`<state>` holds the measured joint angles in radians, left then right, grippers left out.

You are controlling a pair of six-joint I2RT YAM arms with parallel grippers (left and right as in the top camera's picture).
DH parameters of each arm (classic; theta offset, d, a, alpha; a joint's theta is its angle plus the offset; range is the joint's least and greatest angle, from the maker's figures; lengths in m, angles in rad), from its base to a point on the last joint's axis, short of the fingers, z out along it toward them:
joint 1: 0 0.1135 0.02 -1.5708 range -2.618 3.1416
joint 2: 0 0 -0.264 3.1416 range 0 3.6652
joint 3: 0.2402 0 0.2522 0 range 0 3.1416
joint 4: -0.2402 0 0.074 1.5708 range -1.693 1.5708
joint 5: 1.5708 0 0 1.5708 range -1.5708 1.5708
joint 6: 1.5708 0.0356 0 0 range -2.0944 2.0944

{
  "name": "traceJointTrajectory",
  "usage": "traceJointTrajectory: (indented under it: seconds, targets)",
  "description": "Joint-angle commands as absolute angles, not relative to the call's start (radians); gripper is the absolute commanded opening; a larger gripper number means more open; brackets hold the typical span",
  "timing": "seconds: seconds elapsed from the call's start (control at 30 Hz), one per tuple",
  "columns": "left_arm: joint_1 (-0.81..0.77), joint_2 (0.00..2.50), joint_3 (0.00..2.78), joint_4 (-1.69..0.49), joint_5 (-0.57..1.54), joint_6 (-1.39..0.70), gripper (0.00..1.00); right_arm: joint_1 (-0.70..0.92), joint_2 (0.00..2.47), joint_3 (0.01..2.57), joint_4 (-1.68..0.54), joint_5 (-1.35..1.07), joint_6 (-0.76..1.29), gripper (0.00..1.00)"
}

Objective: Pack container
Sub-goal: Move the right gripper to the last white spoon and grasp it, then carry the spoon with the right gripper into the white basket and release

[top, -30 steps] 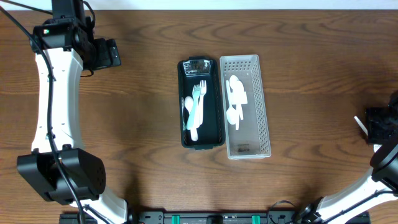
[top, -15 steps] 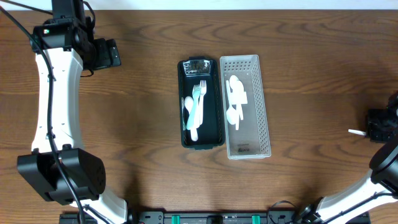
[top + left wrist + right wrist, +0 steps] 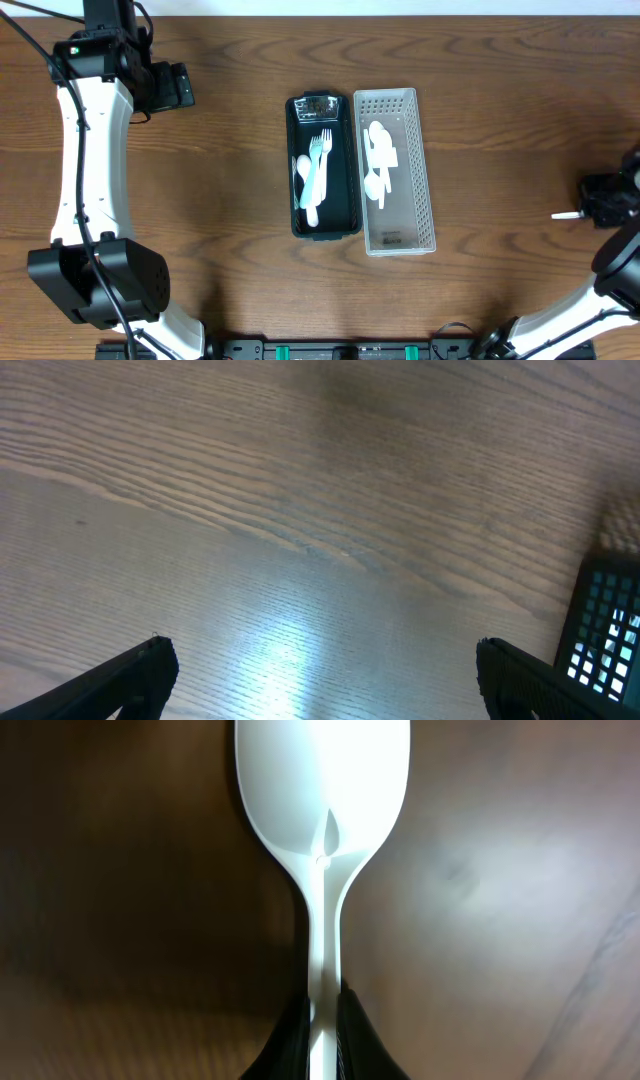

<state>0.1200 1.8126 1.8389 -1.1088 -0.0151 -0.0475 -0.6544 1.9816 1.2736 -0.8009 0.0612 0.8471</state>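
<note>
Left gripper (image 3: 178,87) hangs far left, fingers spread wide over bare table (image 3: 300,510), mid-table the black tray (image 3: 296,200) holds cutlery (image 3: 320,148) right beside the white basket (image 3: 425,200), and far right the right gripper (image 3: 588,208) pinches a white spoon (image 3: 322,790) by its handle.

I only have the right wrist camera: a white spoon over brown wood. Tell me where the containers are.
Observer: Mid-table, to the left of the right end effector and its held spoon: a black tray and a white basket, side by side.
Operator: List what's in the tray.
Observer: A blue fork, a white fork and white spoons.
Operator: Report the left arm.
Observer: The left end effector is open, over bare table near the far left corner.
</note>
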Motion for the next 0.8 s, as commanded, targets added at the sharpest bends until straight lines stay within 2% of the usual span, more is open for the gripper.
traceJointTrajectory:
  seconds: [0.0, 0.2, 0.37, 0.6, 0.77]
  targets:
    - [0.123, 1.826, 1.836, -1.113, -0.028, -0.037, 0.98, -0.548, 1.946, 1.256, -0.805, 0.044, 0.764, 0.01]
    - [0.123, 1.826, 1.836, -1.113, -0.028, -0.037, 0.98, -0.329, 1.800, 1.350, -0.809, 0.033, 0.619, 0.01]
    - [0.123, 1.826, 1.836, -1.113, -0.028, -0.037, 0.98, -0.115, 1.730, 1.448, -0.868, -0.037, 0.619, 0.01]
    - [0.123, 1.826, 1.836, -1.113, -0.028, -0.037, 0.98, 0.184, 1.725, 1.493, -0.865, -0.049, 0.607, 0.01]
    - [0.123, 1.826, 1.836, -1.114, -0.028, -0.037, 0.98, 0.306, 1.762, 1.490, -0.888, -0.015, 0.604, 0.01]
